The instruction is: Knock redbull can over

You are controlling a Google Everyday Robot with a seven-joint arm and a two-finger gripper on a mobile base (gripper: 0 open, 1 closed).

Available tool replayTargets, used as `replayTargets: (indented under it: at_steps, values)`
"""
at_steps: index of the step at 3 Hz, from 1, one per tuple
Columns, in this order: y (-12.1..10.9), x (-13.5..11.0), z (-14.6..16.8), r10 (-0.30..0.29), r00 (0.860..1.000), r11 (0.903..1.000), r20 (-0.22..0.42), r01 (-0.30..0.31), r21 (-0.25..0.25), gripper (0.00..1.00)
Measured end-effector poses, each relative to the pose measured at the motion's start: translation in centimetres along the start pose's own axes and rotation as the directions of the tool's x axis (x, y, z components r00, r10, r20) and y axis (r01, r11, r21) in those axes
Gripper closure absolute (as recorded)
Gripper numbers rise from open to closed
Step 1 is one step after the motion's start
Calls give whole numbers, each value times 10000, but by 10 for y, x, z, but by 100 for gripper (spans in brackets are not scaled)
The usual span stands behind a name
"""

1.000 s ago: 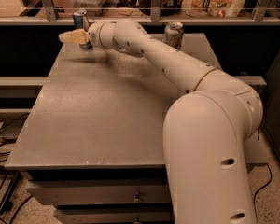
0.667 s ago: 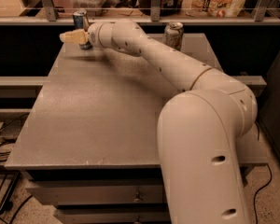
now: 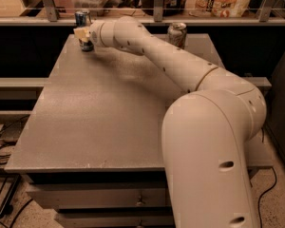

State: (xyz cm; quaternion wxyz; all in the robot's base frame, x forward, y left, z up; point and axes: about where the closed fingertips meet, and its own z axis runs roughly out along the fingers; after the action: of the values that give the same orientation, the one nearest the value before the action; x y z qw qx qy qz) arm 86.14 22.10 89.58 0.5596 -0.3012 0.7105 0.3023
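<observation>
The redbull can (image 3: 82, 19), slim, blue and silver, stands upright at the far left corner of the grey table (image 3: 109, 108). My gripper (image 3: 81, 34) is at the end of the white arm (image 3: 152, 51), which stretches across the table from the lower right. The gripper is in front of the can's middle and covers it. Only the can's top and its base (image 3: 87, 46) show. I cannot tell whether the gripper touches the can.
A wider silver soda can (image 3: 177, 34) stands upright at the table's far edge, right of the arm. Behind the table runs a railing (image 3: 156, 4) with bags and boxes beyond it. Cables lie on the floor at the left (image 3: 0, 146).
My gripper has shifted slightly to the right and farther back, now overlapping the redbull can. The can still stands upright.
</observation>
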Motion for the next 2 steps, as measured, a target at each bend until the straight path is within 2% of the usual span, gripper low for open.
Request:
replayTargets:
  at_steps: [1,2]
  values:
    - [8,-4,-25,-937,9938,9956,-597,938,-17,88]
    - [22,-9,-65,-2408,9555,9706,-1705,2380,-371,100]
